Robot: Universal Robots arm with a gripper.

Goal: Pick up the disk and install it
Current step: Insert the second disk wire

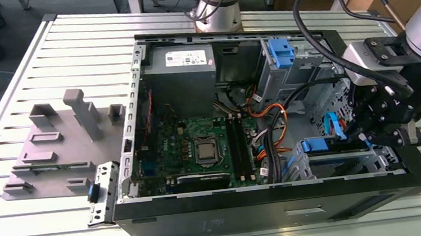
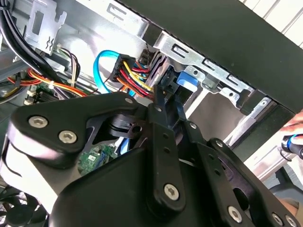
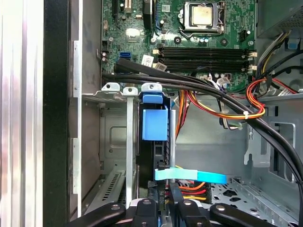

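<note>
Disk [image 3: 155,124] upright in drive cage [image 3: 113,137], jaws close

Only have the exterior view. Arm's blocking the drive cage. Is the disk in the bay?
Observer: In the first wrist view the disk stands on edge inside the drive cage, between its metal rails.
Operator: Gripper?
Observer: The gripper sits right at the disk's end nearest it; grip unclear.
Operator: Cables in the way?
Observer: A light blue flat cable crosses just in front of that end, by the gripper.
</note>
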